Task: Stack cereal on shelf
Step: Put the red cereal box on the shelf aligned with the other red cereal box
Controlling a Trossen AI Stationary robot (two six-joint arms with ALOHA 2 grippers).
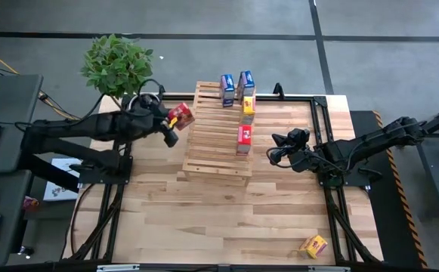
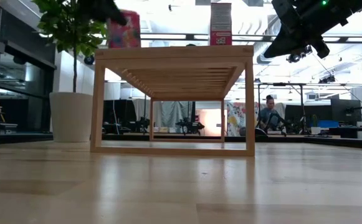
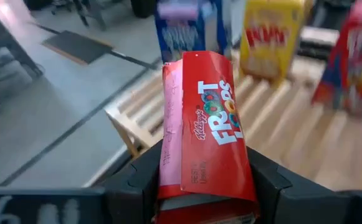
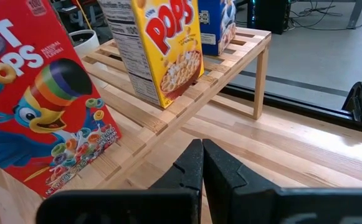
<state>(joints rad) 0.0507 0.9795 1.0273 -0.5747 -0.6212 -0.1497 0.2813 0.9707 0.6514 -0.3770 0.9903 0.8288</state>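
Beside the shelf's left edge, the left gripper grips 1 red box lengthwise between its fingers, slats just to its right, while the shut right gripper waits opposite.

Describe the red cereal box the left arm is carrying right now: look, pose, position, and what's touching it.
The red cereal box is a small printed cardboard carton with white Froot Loops lettering and a paler pink side panel. The left tool clamps its lower end, dark fingers pressing both broad faces. It hangs in the air, tilted, just off the left edge of the shelf, touching nothing else.
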